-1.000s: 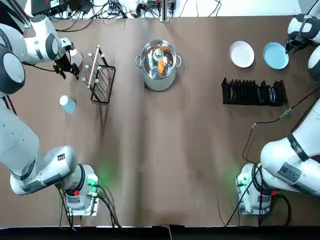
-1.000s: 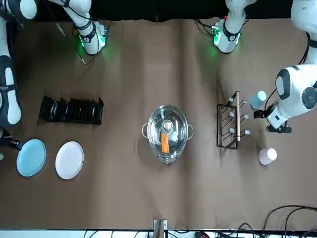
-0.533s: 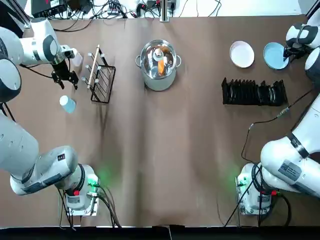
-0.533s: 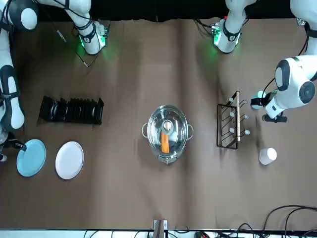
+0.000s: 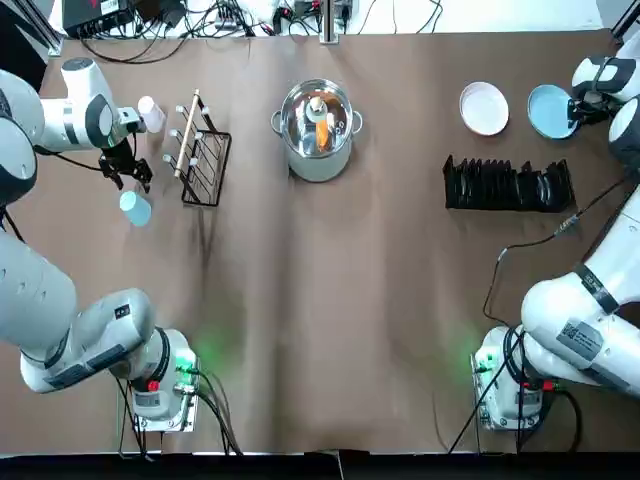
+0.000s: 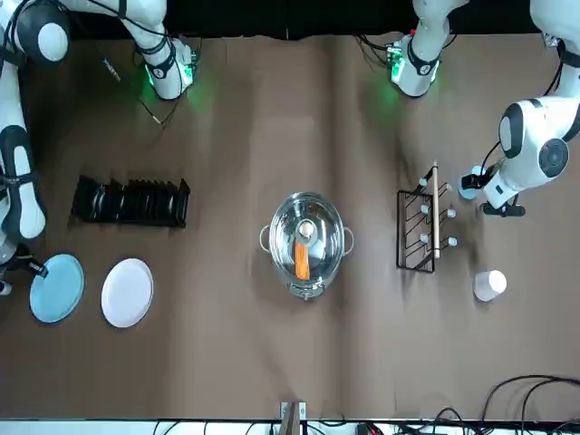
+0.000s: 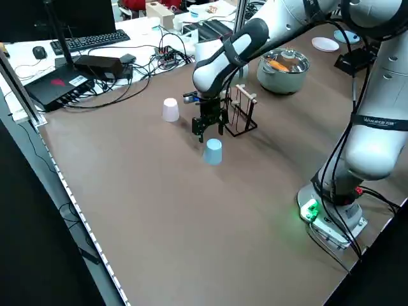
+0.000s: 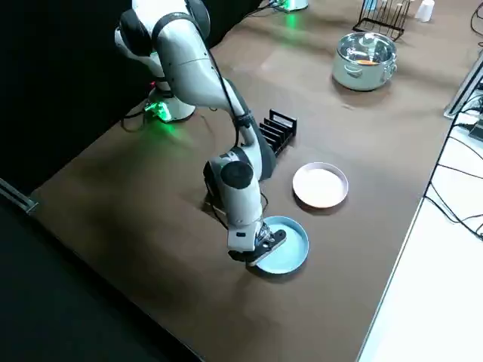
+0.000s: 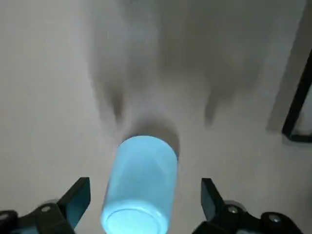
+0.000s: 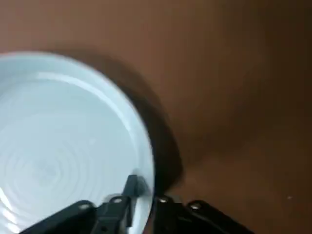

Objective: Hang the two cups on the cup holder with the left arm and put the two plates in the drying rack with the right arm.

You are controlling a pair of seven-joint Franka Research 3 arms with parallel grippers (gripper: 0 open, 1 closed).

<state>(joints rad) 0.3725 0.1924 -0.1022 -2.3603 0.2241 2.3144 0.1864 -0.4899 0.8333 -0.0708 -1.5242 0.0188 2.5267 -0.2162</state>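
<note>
The light blue cup [image 5: 135,207] stands upside down on the table, left of the cup holder [image 5: 200,150]. My left gripper [image 5: 128,172] hangs just behind and above it, open, and the cup [image 9: 141,180] shows between its spread fingers. Behind it, the white cup [image 5: 150,113] stands free by the holder's far end. At the far right, the light blue plate [image 5: 550,110] lies flat with my right gripper [image 10: 145,191] closing on its rim. The white plate [image 5: 484,108] lies beside it, and the drying rack [image 5: 508,185] sits in front of both.
A steel pot [image 5: 317,128] with an orange item inside stands mid-table at the back. Cables run along the far edge. The brown cloth stretches bare between the holder, the rack and the arm bases.
My left gripper moved from beside the white cup toward the robot's side, ending over the light blue cup. The right gripper shifted slightly at the blue plate's edge.
</note>
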